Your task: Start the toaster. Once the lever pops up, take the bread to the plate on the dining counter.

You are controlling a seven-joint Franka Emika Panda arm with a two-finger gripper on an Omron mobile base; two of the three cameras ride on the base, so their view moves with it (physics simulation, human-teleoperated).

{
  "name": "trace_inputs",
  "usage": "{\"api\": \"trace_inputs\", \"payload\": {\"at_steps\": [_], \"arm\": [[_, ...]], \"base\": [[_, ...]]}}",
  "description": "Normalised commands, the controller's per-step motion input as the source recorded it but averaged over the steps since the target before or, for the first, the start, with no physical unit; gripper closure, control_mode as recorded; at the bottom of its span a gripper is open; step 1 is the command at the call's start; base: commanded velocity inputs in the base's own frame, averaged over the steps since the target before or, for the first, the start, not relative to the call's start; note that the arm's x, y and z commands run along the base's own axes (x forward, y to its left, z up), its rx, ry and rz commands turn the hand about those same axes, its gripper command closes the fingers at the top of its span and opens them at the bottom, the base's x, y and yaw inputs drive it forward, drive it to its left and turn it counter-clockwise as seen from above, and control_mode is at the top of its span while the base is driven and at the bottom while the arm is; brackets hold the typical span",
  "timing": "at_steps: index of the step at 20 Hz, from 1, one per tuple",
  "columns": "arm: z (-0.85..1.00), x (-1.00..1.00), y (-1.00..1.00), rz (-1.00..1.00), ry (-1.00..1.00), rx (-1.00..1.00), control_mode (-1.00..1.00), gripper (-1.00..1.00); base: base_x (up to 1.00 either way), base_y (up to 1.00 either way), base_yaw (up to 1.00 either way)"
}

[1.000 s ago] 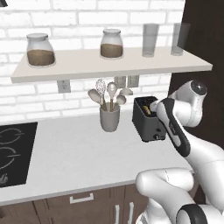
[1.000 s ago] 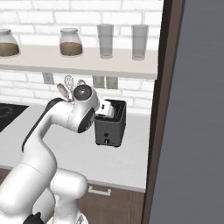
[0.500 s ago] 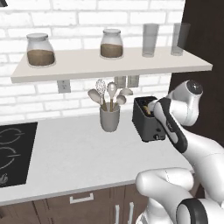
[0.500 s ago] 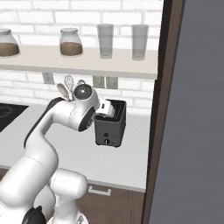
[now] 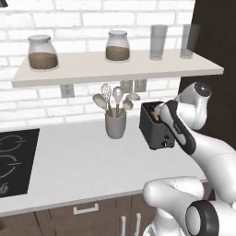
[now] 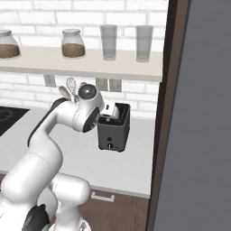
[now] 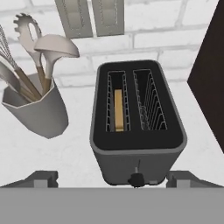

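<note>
The black toaster (image 7: 136, 144) stands on the white worktop just below my hand, its two top slots facing the camera. A tan bread slice (image 7: 118, 109) sits sunk in the left slot; the right slot holds nothing. The toaster's dark lever knob (image 7: 137, 179) is low on the near front face. My gripper (image 7: 112, 181) is open, with its fingertips (image 7: 43, 178) spread wider than the toaster body. In the base views the hand hovers at the toaster (image 5: 159, 134) (image 6: 113, 134) top, touching nothing I can make out. The plate and dining counter are out of view.
A grey utensil cup (image 7: 37, 109) (image 5: 115, 125) stands close to the toaster's left. Wall outlets (image 7: 92, 17) sit behind it. A tall dark panel (image 6: 203, 113) rises at the right. A shelf (image 5: 115, 68) with jars and glasses hangs overhead; a cooktop (image 5: 14, 156) lies far left.
</note>
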Motion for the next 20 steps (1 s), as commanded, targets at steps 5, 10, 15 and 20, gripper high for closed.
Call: {"api": "trace_inputs", "payload": {"at_steps": [5,10,15,20], "arm": [[-0.03,0.18,0.00,0.00,0.00,0.00,-1.00,-1.00],[-0.02,0.23,0.00,0.00,0.00,0.00,-1.00,-1.00],[-0.06,0.07,0.00,0.00,0.00,0.00,-1.00,-1.00],[-0.11,0.00,0.00,0.00,0.00,0.00,-1.00,-1.00]], "base": [[0.00,0.00,0.00],[0.00,0.00,0.00],[0.00,0.00,0.00],[0.00,0.00,0.00]]}}
